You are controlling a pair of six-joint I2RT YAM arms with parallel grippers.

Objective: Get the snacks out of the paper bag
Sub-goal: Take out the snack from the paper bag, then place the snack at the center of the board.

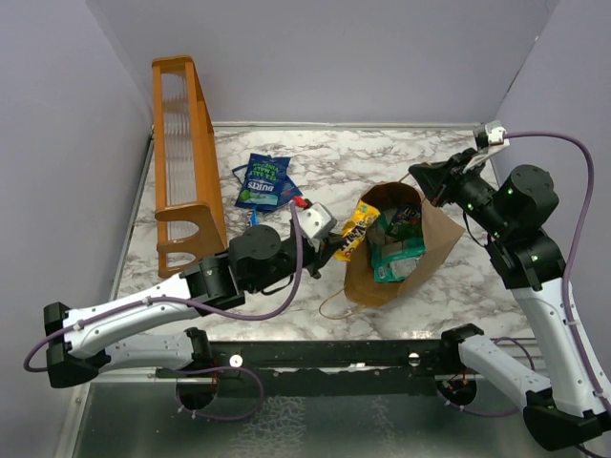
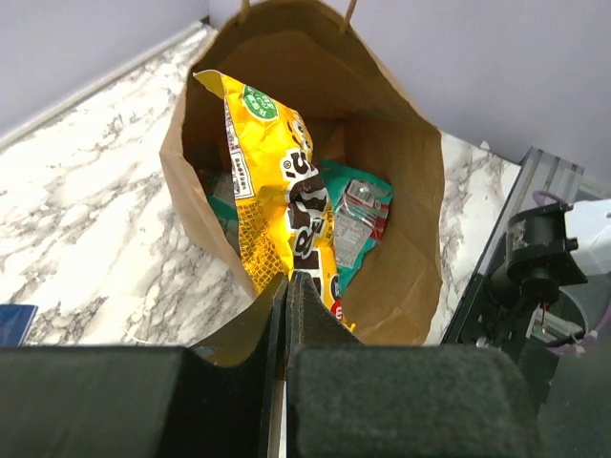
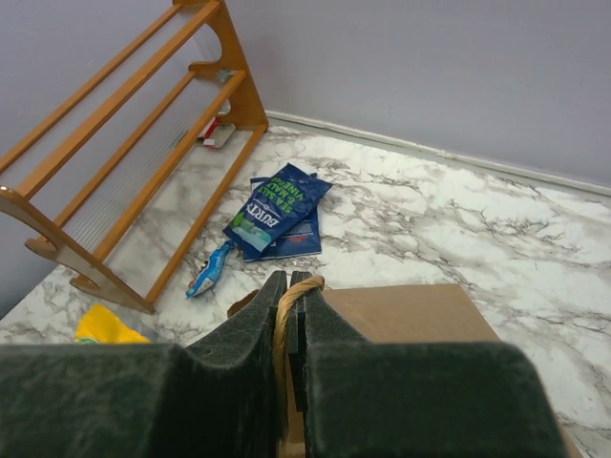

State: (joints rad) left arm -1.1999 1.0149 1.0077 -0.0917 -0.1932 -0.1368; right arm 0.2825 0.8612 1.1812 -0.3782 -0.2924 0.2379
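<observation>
1. The left gripper is clamping the near end of the yellow packet, with its fingers pressed together and only the foil between them.
2. That packet is held up just outside the paper bag. Its long axis is running from the gripper up across the front of the mouth, and the far end is free in the air, in front of the rim.
3. The right gripper is pinching the bag's cord handle on the far side. Its jaws are closed on the cord, so it looks like it's holding the mouth up and open.
4. Key bit: the mouth is facing the left arm, so that arm is way nearer the snacks. The move away from the bag probably wants to go back along the packet's length, toward the left arm's base, not sideways into the rim.
5. Teal packets are lying in the bag, beyond the yellow one. Blue packets are lying out on the marble table, near the orange rack.
</observation>
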